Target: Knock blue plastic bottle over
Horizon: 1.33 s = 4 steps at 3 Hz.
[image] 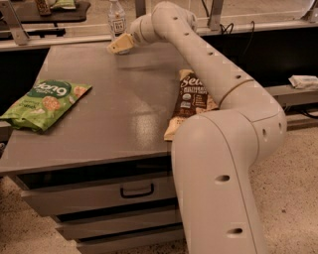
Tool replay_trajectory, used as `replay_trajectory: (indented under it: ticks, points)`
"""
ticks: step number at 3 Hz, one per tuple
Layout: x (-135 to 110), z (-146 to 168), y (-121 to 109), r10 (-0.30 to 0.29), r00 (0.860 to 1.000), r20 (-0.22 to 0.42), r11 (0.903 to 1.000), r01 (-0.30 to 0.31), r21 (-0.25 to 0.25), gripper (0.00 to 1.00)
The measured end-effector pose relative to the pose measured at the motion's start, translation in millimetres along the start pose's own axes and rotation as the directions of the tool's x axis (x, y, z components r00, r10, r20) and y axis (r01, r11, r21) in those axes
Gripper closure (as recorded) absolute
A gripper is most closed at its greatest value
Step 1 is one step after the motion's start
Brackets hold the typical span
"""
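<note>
The blue plastic bottle (117, 20) stands upright at the far edge of the grey table (99, 99). It is clear with a white label and dark print; its cap is cut off by the frame's top. My gripper (118, 45) reaches across the table and sits just in front of and below the bottle, close to its base. I cannot tell whether it touches the bottle.
A green snack bag (47, 101) lies at the table's left front. A brown snack bag (191, 99) lies to the right, partly hidden behind my arm (218, 79). Drawers (134, 191) are below the table top. A shelf (44, 12) stands behind the table.
</note>
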<state>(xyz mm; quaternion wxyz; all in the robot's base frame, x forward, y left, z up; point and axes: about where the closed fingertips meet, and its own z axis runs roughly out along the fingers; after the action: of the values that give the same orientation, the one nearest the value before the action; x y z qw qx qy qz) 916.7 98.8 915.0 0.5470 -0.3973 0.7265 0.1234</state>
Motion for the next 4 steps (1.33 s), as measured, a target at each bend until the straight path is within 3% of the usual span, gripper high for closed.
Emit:
replay_trajectory:
  ticks: [2,4]
  points:
    - [-9.5,19.9,-2.9,0.053,0.998,0.023,0.9974,-0.054,0.048,0.0]
    - [-17.2,45.9,-4.0,0.089,0.995,0.037,0.994,-0.091,0.06,0.0]
